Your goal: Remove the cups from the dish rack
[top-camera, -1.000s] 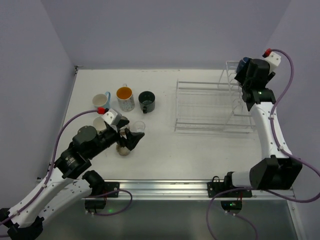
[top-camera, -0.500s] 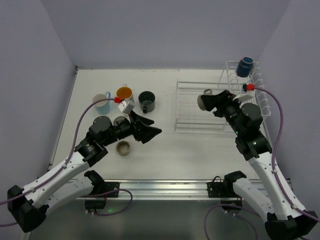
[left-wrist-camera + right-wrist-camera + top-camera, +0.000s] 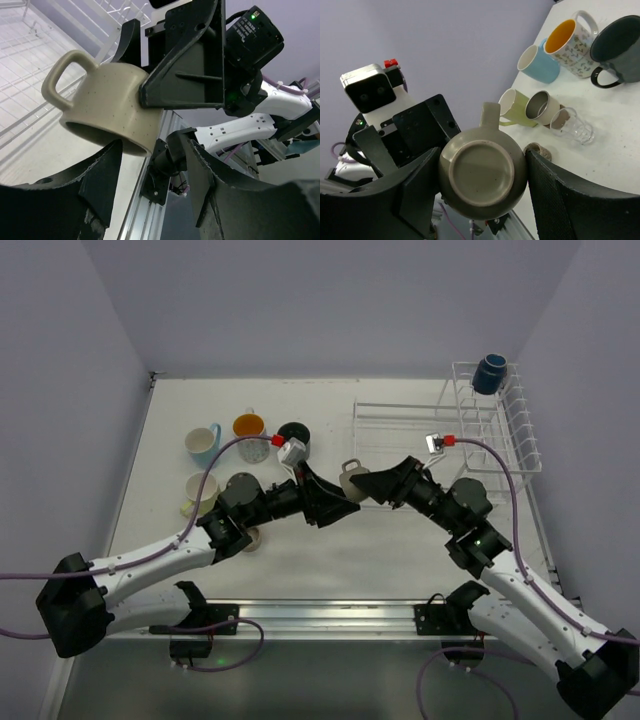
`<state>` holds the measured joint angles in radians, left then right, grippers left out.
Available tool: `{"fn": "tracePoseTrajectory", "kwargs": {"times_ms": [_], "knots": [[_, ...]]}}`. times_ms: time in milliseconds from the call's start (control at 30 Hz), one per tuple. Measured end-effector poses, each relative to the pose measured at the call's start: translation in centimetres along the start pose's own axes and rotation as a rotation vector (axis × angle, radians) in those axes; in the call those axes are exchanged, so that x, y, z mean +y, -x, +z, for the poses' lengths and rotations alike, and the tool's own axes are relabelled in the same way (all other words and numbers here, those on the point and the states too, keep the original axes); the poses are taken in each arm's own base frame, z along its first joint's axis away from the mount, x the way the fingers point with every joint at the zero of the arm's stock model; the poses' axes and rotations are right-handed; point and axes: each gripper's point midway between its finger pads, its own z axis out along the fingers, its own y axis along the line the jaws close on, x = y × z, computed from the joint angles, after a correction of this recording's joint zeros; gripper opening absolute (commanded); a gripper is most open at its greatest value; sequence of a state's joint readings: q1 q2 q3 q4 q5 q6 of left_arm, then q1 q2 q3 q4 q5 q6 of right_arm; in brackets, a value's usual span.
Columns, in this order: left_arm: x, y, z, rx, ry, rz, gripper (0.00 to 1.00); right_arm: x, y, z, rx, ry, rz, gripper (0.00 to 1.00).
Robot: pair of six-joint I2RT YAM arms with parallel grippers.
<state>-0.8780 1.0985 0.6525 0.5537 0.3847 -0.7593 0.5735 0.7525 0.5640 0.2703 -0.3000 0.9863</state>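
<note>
beige speckled mug (image 3: 107, 107) clamped in right claw (image 3: 378, 483), midair between the arms, left claw (image 3: 150, 180) spread wide right by it, right wrist cam shows its round base, only top cam catches navy cup (image 3: 490, 373) in rack (image 3: 420, 405)

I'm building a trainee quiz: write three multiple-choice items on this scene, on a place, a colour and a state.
1. Where is the navy cup? A on the table; B in the rack; C in a gripper.
2. The mug in the right gripper is: A beige; B black; C blue.
3. The left gripper is: A shut on the mug; B open; C shut empty.
1 B: it sits in the basket end. 2 A: both wrist views show it. 3 B: fingers apart.
</note>
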Motion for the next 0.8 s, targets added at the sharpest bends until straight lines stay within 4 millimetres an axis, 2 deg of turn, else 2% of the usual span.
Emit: {"fn": "tracePoseTrajectory", "kwargs": {"times_ms": [200,233,300,333,367,400,433,467,500,533,667,800], "knots": [[0.0,0.6,0.5,-0.044,0.009,-0.004,0.44,1.1,-0.9,0.0,0.017,0.056,0.031,0.34],[-0.1,0.8,0.6,-0.056,0.011,-0.001,0.30,1.3,-1.1,0.0,0.021,0.063,0.036,0.34],[-0.2,1.0,0.6,-0.067,0.010,-0.005,0.10,1.4,-1.3,0.1,0.017,0.074,0.047,0.34],[-0.4,1.1,0.6,-0.071,0.005,-0.009,0.04,1.5,-1.2,0.1,0.009,0.081,0.055,0.36],[-0.8,1.1,0.6,-0.074,-0.002,-0.010,0.00,1.7,-1.1,0.1,0.001,0.089,0.063,0.40],[-1.0,1.4,0.5,-0.082,-0.007,-0.005,0.00,2.0,-1.1,0.1,-0.002,0.100,0.070,0.51],[-1.3,1.6,0.4,-0.088,-0.010,-0.001,0.00,2.2,-1.1,0.1,-0.003,0.110,0.074,0.64],[-1.3,1.6,0.2,-0.090,-0.005,0.004,0.00,2.4,-1.2,0.2,-0.003,0.117,0.075,0.86],[-1.3,1.6,0.0,-0.089,0.008,0.014,0.00,2.5,-1.4,0.2,0.004,0.119,0.070,0.95],[-0.7,1.6,-0.2,-0.087,0.049,0.026,0.00,2.3,-1.7,0.2,0.015,0.113,0.069,0.99],[3.5,0.7,-1.3,0.020,0.311,0.059,0.00,0.5,-2.9,-0.3,0.060,0.024,0.005,0.99],[8.1,-2.2,-4.0,0.210,0.575,0.095,0.00,-0.3,-1.9,-1.6,0.020,-0.060,-0.081,0.99]]}}
